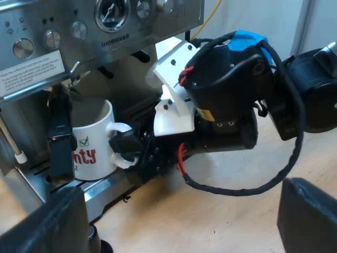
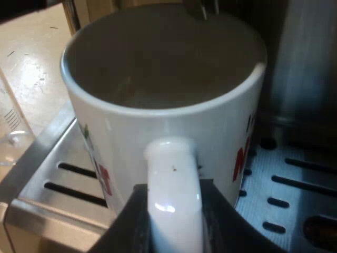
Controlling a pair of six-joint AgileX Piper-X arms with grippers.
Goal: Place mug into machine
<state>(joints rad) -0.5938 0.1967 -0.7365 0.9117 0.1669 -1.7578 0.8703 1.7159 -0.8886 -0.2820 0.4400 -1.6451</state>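
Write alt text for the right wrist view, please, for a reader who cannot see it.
The right gripper is shut on the handle of a white mug with red lettering, which sits on the slotted drip tray.

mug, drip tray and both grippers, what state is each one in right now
mug, upright on the drip tray, looks empty
right gripper, shut on the mug's handle
left gripper, open, holding nothing
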